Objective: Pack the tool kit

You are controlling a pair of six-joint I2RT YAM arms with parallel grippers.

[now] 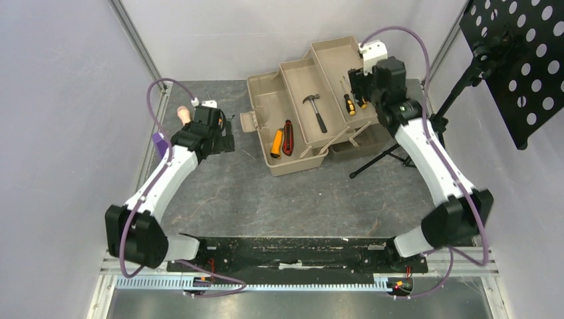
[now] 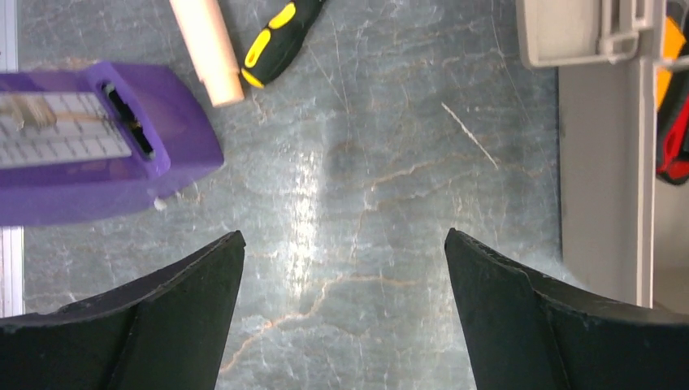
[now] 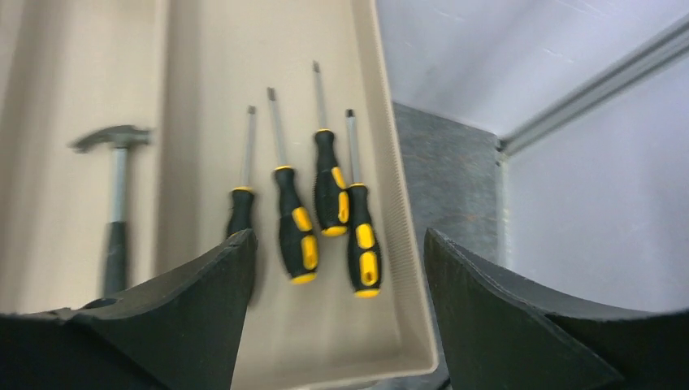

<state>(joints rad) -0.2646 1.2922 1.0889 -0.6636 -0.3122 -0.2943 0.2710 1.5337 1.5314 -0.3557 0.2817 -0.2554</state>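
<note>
Your left gripper (image 2: 343,234), jaws spread and empty, is nearer: black-and-yellow plastic-handled screwdriver (image 2: 280,36) at 11 o'clock, axis 7-to-1. Right gripper (image 3: 339,231) likewise empty.

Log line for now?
right tool open above tan plastic tray | four black-and-yellow screwdrivers inside | left tool open over grey table

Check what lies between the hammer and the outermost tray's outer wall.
Four screwdrivers, lying side by side in the outermost tray; the hammer sits in the next tray over. This is clearest in the right wrist view.

Toolbox (image 1: 265,106) — smooth matt plastic
</note>
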